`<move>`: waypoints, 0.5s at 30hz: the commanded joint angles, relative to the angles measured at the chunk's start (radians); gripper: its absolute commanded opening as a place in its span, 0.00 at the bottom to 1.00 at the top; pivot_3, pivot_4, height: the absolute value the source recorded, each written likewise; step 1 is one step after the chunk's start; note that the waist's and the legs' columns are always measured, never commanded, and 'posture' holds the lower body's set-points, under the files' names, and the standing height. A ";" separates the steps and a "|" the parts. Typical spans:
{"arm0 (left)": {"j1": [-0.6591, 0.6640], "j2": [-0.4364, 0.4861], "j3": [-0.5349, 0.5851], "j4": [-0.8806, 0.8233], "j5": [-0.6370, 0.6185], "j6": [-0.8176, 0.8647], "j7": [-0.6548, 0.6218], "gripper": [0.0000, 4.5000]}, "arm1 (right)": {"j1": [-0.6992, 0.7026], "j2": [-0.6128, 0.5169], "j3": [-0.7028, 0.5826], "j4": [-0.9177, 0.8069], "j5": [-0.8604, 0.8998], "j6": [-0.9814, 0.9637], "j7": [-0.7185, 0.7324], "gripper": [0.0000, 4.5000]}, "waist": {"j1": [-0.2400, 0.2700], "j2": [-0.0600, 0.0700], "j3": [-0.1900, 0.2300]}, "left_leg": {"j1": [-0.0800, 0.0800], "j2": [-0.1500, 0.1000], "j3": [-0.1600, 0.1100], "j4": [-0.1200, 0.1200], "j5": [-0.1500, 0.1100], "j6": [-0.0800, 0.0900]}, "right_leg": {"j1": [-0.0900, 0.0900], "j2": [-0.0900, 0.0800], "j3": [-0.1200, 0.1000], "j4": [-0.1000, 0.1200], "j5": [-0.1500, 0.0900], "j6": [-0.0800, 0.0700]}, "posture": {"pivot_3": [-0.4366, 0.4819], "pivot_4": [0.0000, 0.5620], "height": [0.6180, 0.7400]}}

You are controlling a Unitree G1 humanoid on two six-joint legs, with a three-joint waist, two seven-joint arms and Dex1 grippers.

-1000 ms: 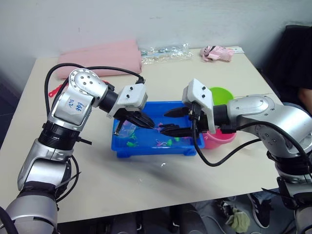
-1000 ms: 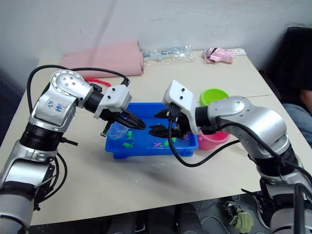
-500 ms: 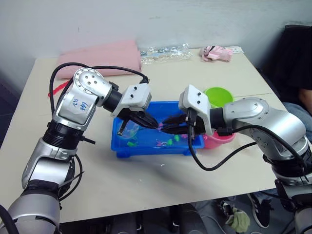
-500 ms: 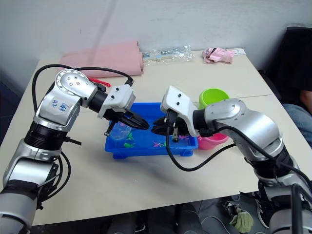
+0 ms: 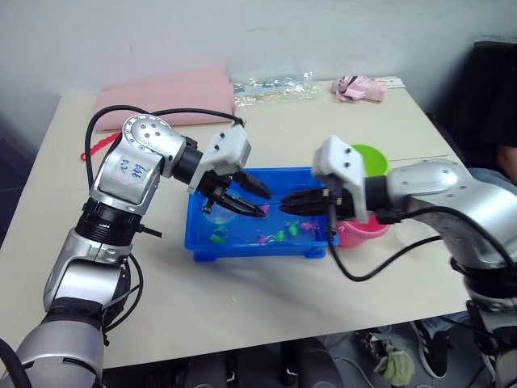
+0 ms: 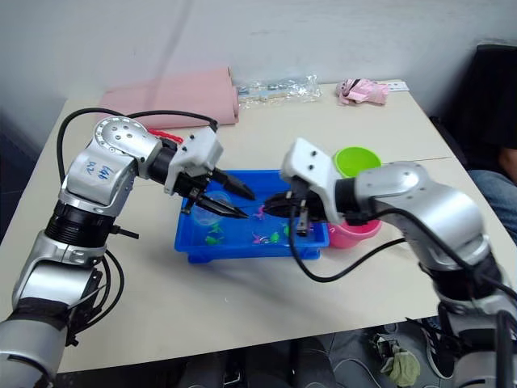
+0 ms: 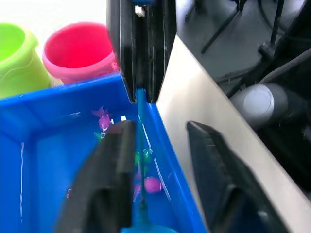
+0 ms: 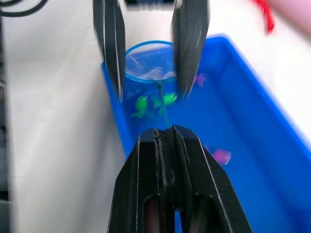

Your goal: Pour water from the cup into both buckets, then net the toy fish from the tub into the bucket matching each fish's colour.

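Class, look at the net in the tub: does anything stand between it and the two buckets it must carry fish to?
Only the tub's own end wall. The net sits at the tub's far end from the pink bucket and green bucket; the right pincer holds its handle.

Both grippers crowd the air over the blue tub: the left gripper with spread fingers over its 9 o'clock end, the right gripper closed on the net handle from 3 o'clock. Two buckets block the tub's 3 o'clock side. The bench at 6 o'clock lies open.
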 commanded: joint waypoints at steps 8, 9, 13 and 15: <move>0.194 0.103 0.071 -0.081 -0.023 -0.072 0.040 0.98 | 0.164 -0.342 -0.165 -0.020 -0.096 -0.148 0.093 0.00 | -0.001 0.001 0.000 | 0.001 -0.001 0.000 0.001 0.000 0.000 | 0.001 0.000 0.001 0.000 0.000 0.000 | 0.48 0.27 0.98; 0.205 0.100 0.071 -0.091 -0.026 -0.070 0.052 0.98 | 0.184 -0.373 -0.141 -0.001 -0.159 -0.250 0.122 0.00 | 0.001 0.001 0.000 | 0.001 -0.001 0.000 0.001 0.000 0.000 | 0.001 -0.001 0.001 0.000 0.000 0.000 | 0.48 0.27 0.98; 0.243 0.084 0.065 -0.146 -0.039 -0.055 0.101 0.98 | 0.177 -0.388 -0.045 0.114 -0.338 -0.546 0.183 0.00 | -0.001 0.001 0.000 | 0.001 -0.001 0.002 0.001 0.000 0.000 | 0.002 0.000 0.001 -0.001 0.001 0.001 | 0.48 0.27 0.98; 0.254 0.075 0.064 -0.176 -0.045 -0.042 0.125 0.98 | 0.168 -0.388 0.020 0.190 -0.471 -0.782 0.221 0.00 | -0.003 0.001 0.000 | 0.001 -0.001 0.003 0.001 0.000 0.000 | 0.001 0.000 0.001 -0.001 0.001 0.001 | 0.48 0.27 0.98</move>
